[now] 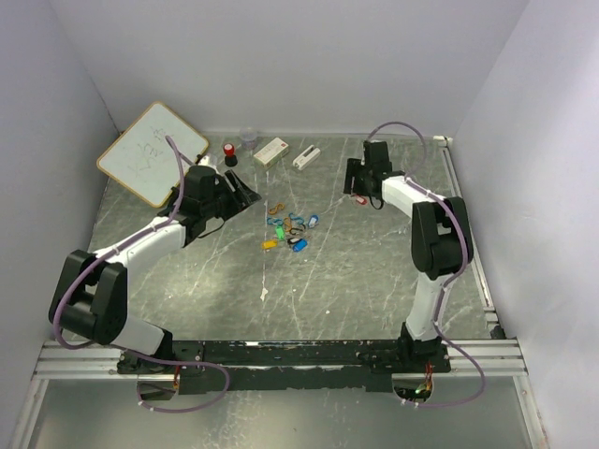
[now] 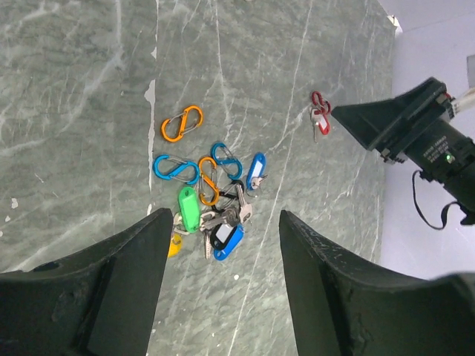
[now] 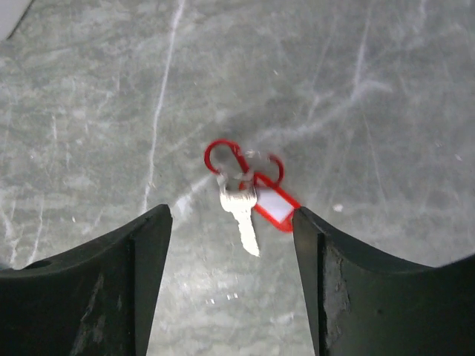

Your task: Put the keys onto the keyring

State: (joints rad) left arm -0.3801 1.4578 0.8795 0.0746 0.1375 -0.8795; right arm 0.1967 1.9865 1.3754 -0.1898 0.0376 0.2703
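left gripper [image 2: 221, 216]: jaws wide apart, empty | keys [image 2: 220, 222]: heaped on table [image 2: 89, 89], beyond its fingertips | right gripper [image 3: 231, 215]: spread, empty | red-tagged key [image 3: 241, 211]: on red clip [image 3: 223, 157], centred beneath

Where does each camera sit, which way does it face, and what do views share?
Top external: above and behind the bases, looking down on the table; left arm and right arm show.
Left wrist: on the left arm, looking down past the open left end effector at the keys; right end effector shows too.
Right wrist: looks down past its own open end effector at the red clip.
Shared: both wrist views show that red clip.
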